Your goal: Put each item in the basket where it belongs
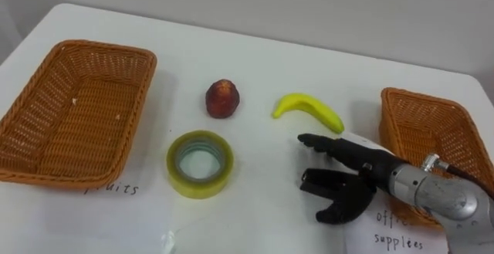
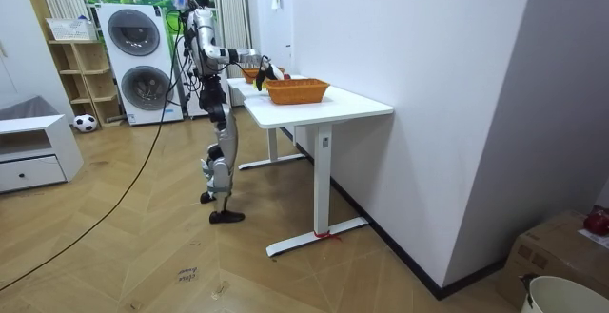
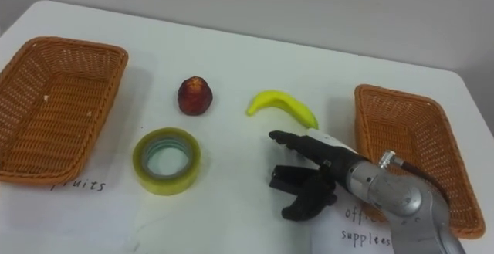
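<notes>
the banana (image 1: 309, 107) lies flat on the white table (image 1: 255, 61), between the red fruit (image 1: 222, 99) and the right basket (image 1: 432, 138). its long axis goes mostly across the view, left to right. the left end points toward the red fruit. the right end points toward the right basket and is a little nearer to the robot. the curved back faces the far edge of the table.

the right hand (image 1: 359, 178) hovers just on the near side of the banana. its fingers (image 1: 324, 143) are spread apart and a little bent, and they hold nothing. the top finger reaches to the left, near the banana, but i cannot tell if it touches it.

the tape roll (image 1: 199, 187) lies flat with its hole up, well apart from the hand, with bare table between them. the left basket (image 1: 73, 115) stands near the left edge of the table and is empty. between the banana and the right basket there is a narrow strip of bare table. the far edge is well behind the fruit.
</notes>
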Controlling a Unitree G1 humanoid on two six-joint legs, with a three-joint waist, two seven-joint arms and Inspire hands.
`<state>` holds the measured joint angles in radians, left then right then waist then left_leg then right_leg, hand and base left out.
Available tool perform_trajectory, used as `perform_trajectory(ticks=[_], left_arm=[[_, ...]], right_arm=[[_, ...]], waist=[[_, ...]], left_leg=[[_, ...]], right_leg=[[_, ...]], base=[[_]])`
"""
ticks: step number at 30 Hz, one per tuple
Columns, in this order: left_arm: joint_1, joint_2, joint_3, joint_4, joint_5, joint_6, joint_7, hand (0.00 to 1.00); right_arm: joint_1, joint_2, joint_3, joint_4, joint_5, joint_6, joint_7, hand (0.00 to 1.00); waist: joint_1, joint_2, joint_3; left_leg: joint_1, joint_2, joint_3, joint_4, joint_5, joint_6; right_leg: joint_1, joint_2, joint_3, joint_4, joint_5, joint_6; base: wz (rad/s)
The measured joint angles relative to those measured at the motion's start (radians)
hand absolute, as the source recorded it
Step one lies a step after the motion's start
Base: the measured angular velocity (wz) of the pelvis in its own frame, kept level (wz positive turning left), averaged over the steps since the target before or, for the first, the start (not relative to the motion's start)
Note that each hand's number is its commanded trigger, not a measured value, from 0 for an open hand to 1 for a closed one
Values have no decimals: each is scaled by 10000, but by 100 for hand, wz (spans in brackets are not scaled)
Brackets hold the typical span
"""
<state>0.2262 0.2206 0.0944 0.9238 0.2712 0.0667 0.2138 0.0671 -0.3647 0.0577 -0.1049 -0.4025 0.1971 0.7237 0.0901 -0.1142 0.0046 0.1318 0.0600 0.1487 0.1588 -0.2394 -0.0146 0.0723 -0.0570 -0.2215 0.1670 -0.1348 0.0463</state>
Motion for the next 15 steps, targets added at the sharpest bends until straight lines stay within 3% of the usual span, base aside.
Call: perform_trajectory(ticks=[7,15], left_arm=[[106,2,13,-3,60,34,-1,0],[59,7,8,-14,61,197,-8,0]], right_arm=[[2,34,0,85,-345,-2,-11,0],[70,34,4,87,-445,6,-10,0]], waist=[[3,-13,-9],[-26,-141,-92]], left_leg=[[-19,-6,-25,-52,-1,0],[-35,-18,-139,3,-1,1]], right_leg=[[-21,-2,-25,21,4,-6],[-18,-4,-19,20,4,-6]], base=[[0],[1]])
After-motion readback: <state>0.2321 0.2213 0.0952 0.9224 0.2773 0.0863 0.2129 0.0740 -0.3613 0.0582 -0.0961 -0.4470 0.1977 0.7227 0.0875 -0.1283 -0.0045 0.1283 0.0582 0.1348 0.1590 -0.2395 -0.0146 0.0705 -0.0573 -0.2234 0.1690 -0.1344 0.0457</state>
